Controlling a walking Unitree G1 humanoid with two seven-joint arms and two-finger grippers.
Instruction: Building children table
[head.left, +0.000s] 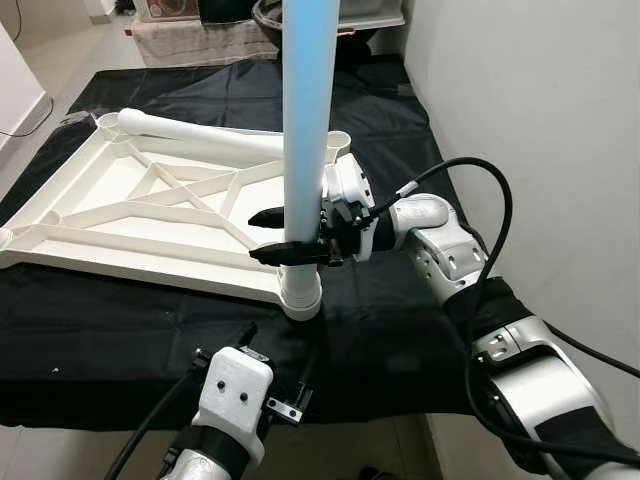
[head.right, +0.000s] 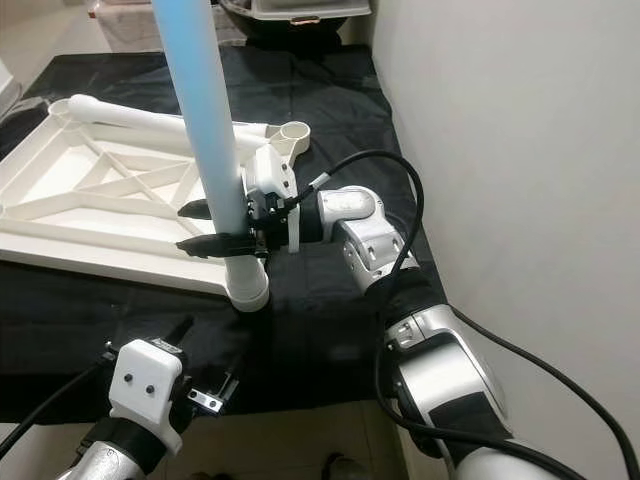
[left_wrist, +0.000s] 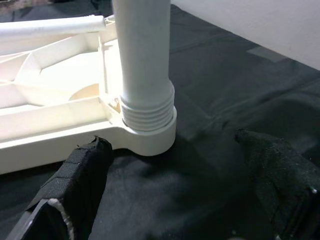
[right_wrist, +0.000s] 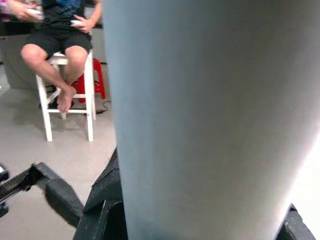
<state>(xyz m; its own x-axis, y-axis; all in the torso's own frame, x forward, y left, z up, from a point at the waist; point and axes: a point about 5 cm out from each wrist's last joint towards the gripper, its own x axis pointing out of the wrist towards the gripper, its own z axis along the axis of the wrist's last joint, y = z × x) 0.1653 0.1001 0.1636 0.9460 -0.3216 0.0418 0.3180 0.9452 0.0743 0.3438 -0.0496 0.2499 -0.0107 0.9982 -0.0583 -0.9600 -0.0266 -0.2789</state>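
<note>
Home rm, tiled floor (right_wrist: 30, 160), stool (right_wrist: 67, 95)

Smooth white plastic table leg (head.left: 309, 120), faintly glossy, threaded at its base; matt ribbed plastic tabletop (head.left: 140, 205) on black cloth (head.left: 400, 330), slightly wrinkled; matt, textured black gripper pads (left_wrist: 82, 175).

pale blue leg (head.left: 308, 110) – white tabletop frame (head.left: 120, 205) on a black cloth (head.left: 400, 320), silver arms with black-fingered tools

White wall (head.left: 530, 90), black cloth (head.left: 400, 330)
</note>
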